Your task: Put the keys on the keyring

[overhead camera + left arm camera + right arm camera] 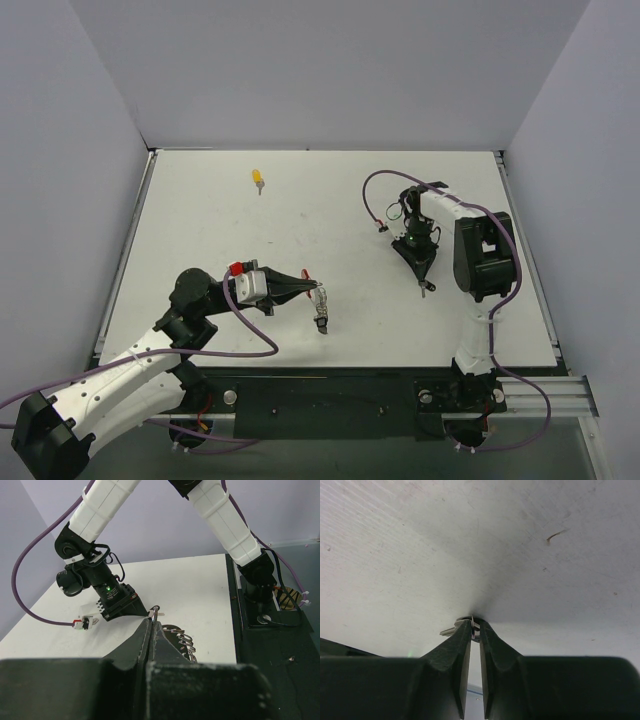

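In left hand (307, 289) tips, keyring (319, 301).

From my station I count two hands, the left hand (312, 289) and the right hand (424, 283), one worktop (200, 230), one keyring (320, 300), three keys, one yellow key (259, 179), one black key (323, 325), one third key (451, 630) of unclear colour
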Controlling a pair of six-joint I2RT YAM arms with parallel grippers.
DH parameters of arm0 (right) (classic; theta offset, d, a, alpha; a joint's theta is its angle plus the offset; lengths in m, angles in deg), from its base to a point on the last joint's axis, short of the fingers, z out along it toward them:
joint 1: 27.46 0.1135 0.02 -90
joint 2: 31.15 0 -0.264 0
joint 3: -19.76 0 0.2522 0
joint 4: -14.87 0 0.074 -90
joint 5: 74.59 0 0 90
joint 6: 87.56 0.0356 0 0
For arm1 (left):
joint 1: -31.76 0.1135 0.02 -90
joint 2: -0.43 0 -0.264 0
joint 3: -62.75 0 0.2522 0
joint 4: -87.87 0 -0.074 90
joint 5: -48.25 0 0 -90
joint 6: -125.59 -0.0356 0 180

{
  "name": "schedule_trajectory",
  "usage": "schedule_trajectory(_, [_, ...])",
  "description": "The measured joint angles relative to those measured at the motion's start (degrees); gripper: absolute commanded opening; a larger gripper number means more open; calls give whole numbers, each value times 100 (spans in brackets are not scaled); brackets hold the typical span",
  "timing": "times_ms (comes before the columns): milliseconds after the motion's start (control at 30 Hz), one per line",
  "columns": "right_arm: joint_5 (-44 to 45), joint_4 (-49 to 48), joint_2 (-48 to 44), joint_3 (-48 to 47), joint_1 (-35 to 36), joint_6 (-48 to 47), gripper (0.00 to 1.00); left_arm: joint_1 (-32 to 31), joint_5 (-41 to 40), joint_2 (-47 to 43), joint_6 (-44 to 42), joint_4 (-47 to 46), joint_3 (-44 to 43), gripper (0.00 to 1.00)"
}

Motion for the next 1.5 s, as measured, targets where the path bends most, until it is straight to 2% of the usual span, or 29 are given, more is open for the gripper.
schedule_trajectory(833, [-4,0,-26,0,0,0,11,0,0,0,0,0,0,0])
schedule_trajectory(1233, [-33,7,-31,0,0,-4,0,0,0,0,0,0,0,0])
schedule_trajectory(1500, [-140,44,-33,0,-7,-28,0,0,0,0,-2,0,0,0])
